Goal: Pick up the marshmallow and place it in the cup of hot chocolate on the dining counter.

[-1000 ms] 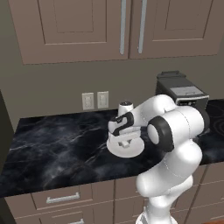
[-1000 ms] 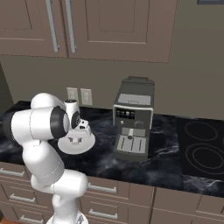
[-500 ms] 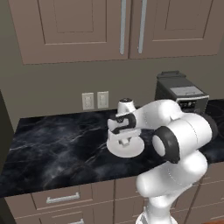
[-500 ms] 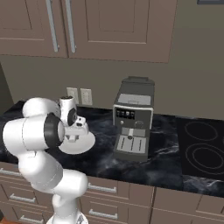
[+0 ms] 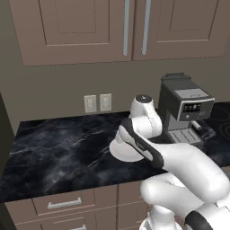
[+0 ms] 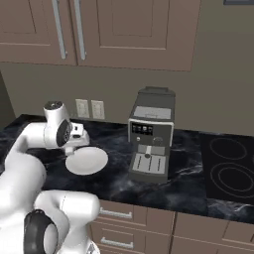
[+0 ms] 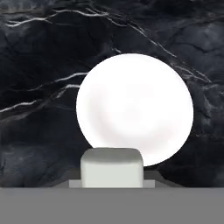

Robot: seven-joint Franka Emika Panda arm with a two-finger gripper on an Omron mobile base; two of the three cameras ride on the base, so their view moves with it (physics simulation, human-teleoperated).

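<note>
The marshmallow, a small off-white soft-edged block, sits at the bottom of the hand view, and my gripper is shut on it. It hangs above the near rim of a round white plate lying on the black marble counter. In the right base view the white hand hovers just above the plate. From the left base camera my arm covers much of the plate. The cup of hot chocolate is out of view.
A grey coffee machine stands on the counter to the right of the plate, with a cooktop beyond it. Wall outlets and upper cabinets lie behind. Bare counter stretches left of the plate.
The jaws have closed the last bit on the marshmallow. The hand has risen off the plate with it, and the arm's elbow has swung lower and forward.
</note>
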